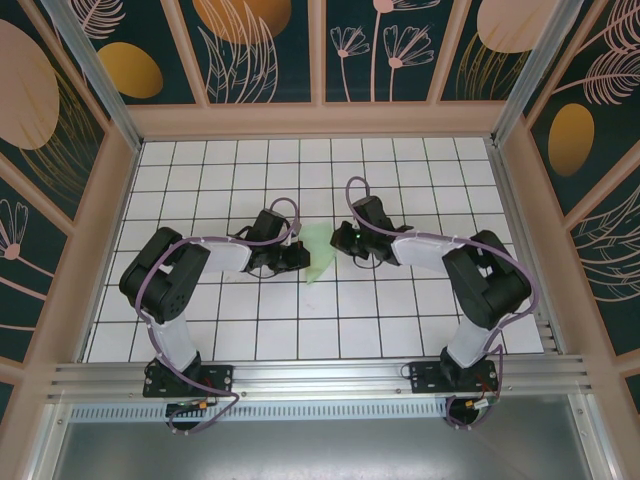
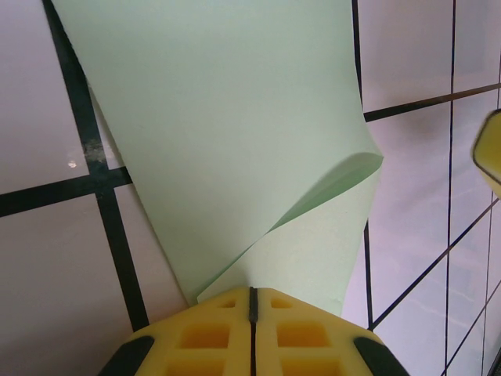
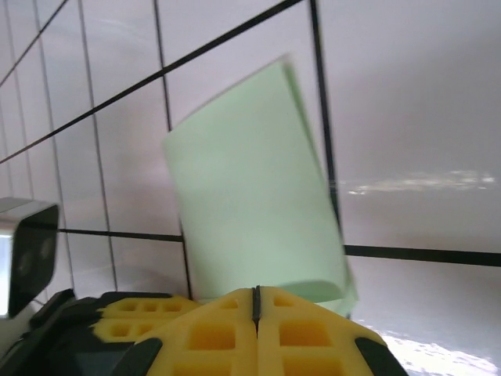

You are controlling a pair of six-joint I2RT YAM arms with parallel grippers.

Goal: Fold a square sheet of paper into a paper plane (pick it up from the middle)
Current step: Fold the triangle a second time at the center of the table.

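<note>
The pale green sheet of paper (image 1: 318, 251) hangs folded over between the two grippers, just above the middle of the white grid table (image 1: 400, 320). My left gripper (image 1: 302, 256) is shut on its near edge. In the left wrist view the paper (image 2: 235, 141) rises from the closed yellow tips of the left gripper (image 2: 252, 291) with one flap curling open to the right. My right gripper (image 1: 338, 240) is shut. In its wrist view the paper (image 3: 250, 204) looks blurred and stands just beyond the closed tips of the right gripper (image 3: 256, 290). One of its fingertips (image 2: 490, 153) shows apart from the paper's edge.
Tan frame posts and patterned panels wall the table on the left, back and right (image 1: 320, 118). An aluminium rail (image 1: 320, 378) runs along the near edge by the arm bases. The left gripper's yellow pads (image 3: 133, 309) sit close at the lower left of the right wrist view.
</note>
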